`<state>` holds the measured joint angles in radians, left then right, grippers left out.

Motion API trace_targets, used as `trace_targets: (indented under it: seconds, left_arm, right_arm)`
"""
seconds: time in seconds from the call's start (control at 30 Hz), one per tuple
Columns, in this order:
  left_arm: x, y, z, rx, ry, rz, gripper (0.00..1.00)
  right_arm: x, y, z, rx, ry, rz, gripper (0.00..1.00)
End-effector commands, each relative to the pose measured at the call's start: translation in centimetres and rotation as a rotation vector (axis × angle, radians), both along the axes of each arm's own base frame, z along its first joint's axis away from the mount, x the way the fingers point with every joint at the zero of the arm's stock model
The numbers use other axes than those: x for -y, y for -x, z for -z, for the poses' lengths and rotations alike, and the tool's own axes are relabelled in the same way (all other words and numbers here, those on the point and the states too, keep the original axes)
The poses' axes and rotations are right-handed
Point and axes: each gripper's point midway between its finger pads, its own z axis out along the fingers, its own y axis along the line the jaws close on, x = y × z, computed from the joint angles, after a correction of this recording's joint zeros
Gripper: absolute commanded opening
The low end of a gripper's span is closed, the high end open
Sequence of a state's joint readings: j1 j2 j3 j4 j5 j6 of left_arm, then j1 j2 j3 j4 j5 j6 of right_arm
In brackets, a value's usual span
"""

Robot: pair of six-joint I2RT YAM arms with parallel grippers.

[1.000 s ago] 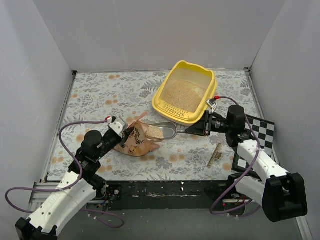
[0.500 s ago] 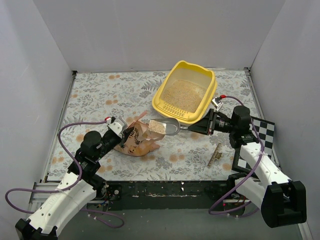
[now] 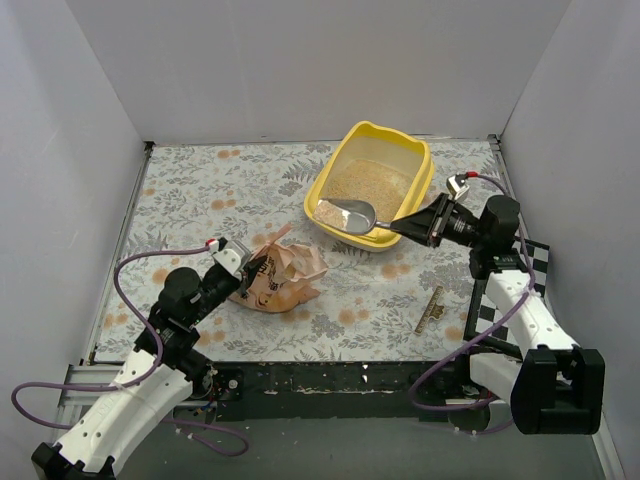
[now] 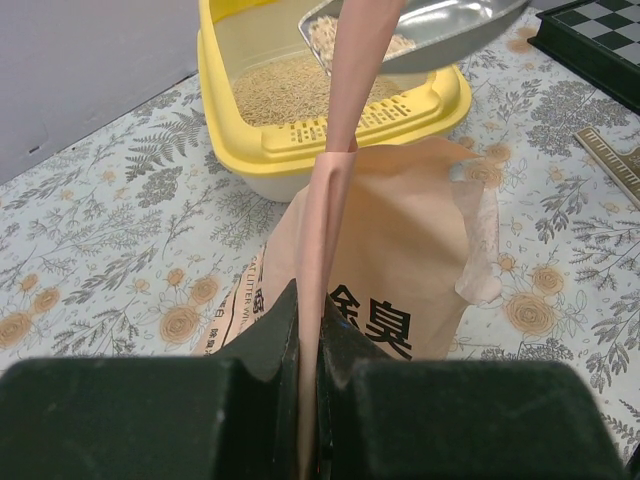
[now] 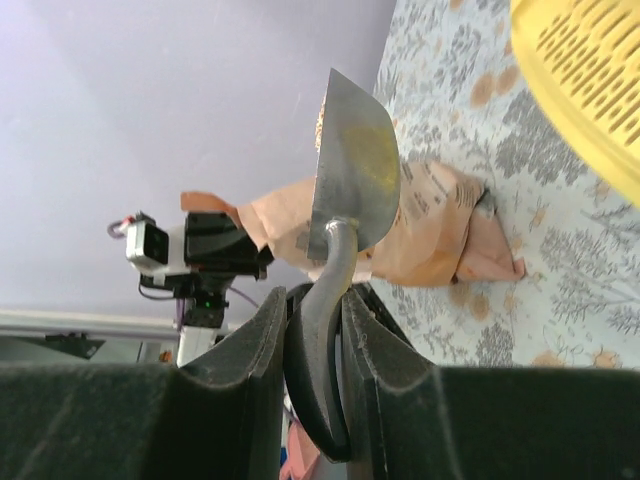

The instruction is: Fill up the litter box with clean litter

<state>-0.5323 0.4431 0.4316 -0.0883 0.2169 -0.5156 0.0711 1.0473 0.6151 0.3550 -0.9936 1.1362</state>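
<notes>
The yellow litter box (image 3: 418,160) stands at the back right with pale beige clean litter (image 3: 372,186) on its floor. It also shows in the left wrist view (image 4: 300,155) with litter (image 4: 280,90), and its slotted lip in the right wrist view (image 5: 590,70). My right gripper (image 3: 415,228) is shut on the handle of the grey metal scoop (image 3: 345,213), which hangs tilted over the box's front lip. A load of litter lies in its front half (image 4: 325,30). My left gripper (image 3: 250,272) is shut on an edge of the peach bag (image 3: 288,270), holding it up (image 4: 308,300).
A black-and-white chessboard (image 3: 528,262) lies at the right edge under my right arm. A small striped bar (image 3: 431,308) lies on the floral cloth to the left of it. White walls close in the back and both sides.
My right gripper has lifted the scoop from the bag's mouth, up and back to the box's front lip, and tipped it; most of its litter is still in it. The left arm holds still.
</notes>
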Motion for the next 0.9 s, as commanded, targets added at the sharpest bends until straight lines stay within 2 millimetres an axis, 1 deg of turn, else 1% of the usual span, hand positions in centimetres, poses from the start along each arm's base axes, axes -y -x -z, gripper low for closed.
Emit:
trace_targets:
  seconds: [0.0, 0.03, 0.13, 0.23, 0.33, 0.37, 0.4, 0.43, 0.5, 0.6, 0.67, 0.77, 0.83, 0.87]
  left_arm:
    - [0.4, 0.4, -1.9, 0.060, 0.060, 0.024, 0.00]
    - [0.4, 0.4, -1.9, 0.062, 0.063, 0.025, 0.00]
    - [0.4, 0.6, -1.9, 0.067, 0.073, 0.025, 0.00]
    - [0.5, 0.6, -1.8, 0.065, 0.073, 0.028, 0.00]
    - [0.6, 0.6, -1.8, 0.061, 0.073, 0.031, 0.00]
    - [0.6, 0.6, -1.8, 0.060, 0.074, 0.033, 0.00]
    - [0.7, 0.7, -1.8, 0.058, 0.075, 0.034, 0.00]
    - [0.7, 0.7, -1.8, 0.057, 0.076, 0.036, 0.00]
    - [0.5, 0.6, -1.7, 0.056, 0.078, 0.025, 0.00]
    - [0.5, 0.6, -1.6, 0.052, 0.080, 0.024, 0.00]
    - [0.7, 0.6, -1.6, 0.047, 0.083, 0.028, 0.00]
    - [0.7, 0.7, -1.6, 0.042, 0.086, 0.030, 0.00]
    - [0.8, 0.7, -1.6, 0.039, 0.085, 0.036, 0.00]
    - [0.9, 0.7, -1.6, 0.040, 0.084, 0.037, 0.00]
  right_arm:
    - [1.7, -3.8, -4.2, 0.122, -0.025, 0.102, 0.01]
    - [2.8, -4.9, -4.2, 0.123, -0.025, 0.147, 0.01]
    - [4.2, -7.2, -4.1, 0.111, -0.018, 0.219, 0.01]
    - [5.3, -9.7, -3.7, 0.113, 0.037, 0.284, 0.01]
    - [6.1, -11.8, -3.0, 0.107, 0.115, 0.337, 0.01]
    - [6.6, -12.5, -2.5, 0.101, 0.157, 0.363, 0.01]
    - [6.9, -13.0, -1.6, 0.075, 0.196, 0.378, 0.01]
    - [7.2, -13.6, -1.4, 0.068, 0.221, 0.390, 0.01]
    - [7.8, -14.5, -0.4, 0.046, 0.284, 0.406, 0.01]
    - [9.2, -15.9, 0.7, 0.019, 0.414, 0.458, 0.01]
    - [9.7, -16.3, 0.9, 0.020, 0.476, 0.470, 0.01]
    - [9.9, -16.9, 1.3, 0.026, 0.582, 0.472, 0.01]
    - [9.7, -17.3, 1.7, 0.030, 0.643, 0.459, 0.01]
    - [10.1, -17.5, 1.6, 0.031, 0.676, 0.466, 0.01]
